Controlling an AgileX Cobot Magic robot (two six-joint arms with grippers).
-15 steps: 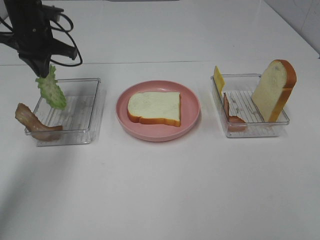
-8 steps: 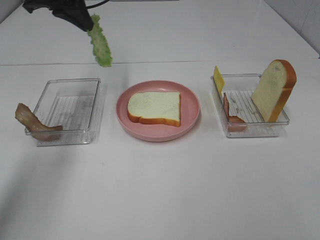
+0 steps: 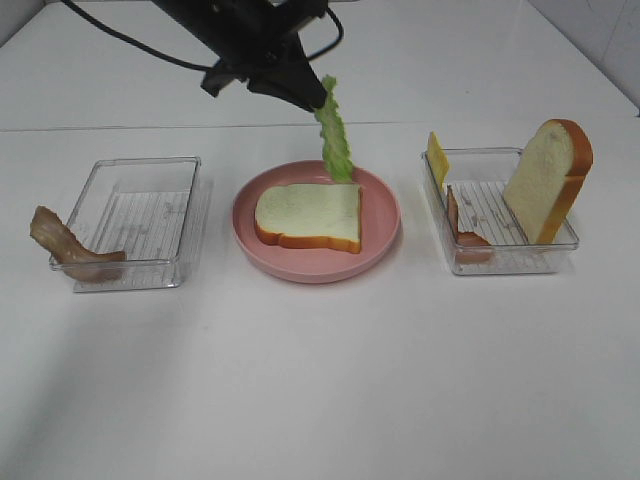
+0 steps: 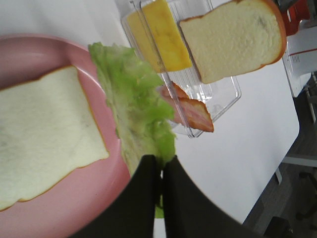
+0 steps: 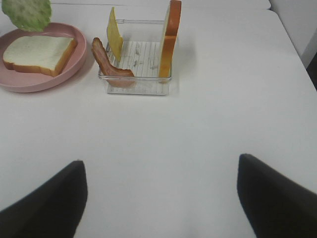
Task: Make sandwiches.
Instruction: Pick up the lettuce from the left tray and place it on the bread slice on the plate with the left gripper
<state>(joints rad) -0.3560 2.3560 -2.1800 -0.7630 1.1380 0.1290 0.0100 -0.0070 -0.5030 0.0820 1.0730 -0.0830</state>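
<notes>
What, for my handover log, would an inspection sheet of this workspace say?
Surface: white table, no spills seen.
Job's things: lettuce leaf hanging over pink plate rim; bread slice flat on plate; upright bread slice, cheese, bacon in right tray; bacon strip across left tray corner.
Clutter: nothing seen.
Grippers: left gripper fingers shut on lettuce; right gripper open, empty.
Cables: black cable trailing from left arm.
Surroundings: floor and dark equipment, far right.

White table (image 3: 320,380), pink plate (image 3: 383,228) at centre, left clear tray (image 3: 140,281), right clear tray (image 3: 500,264)
</notes>
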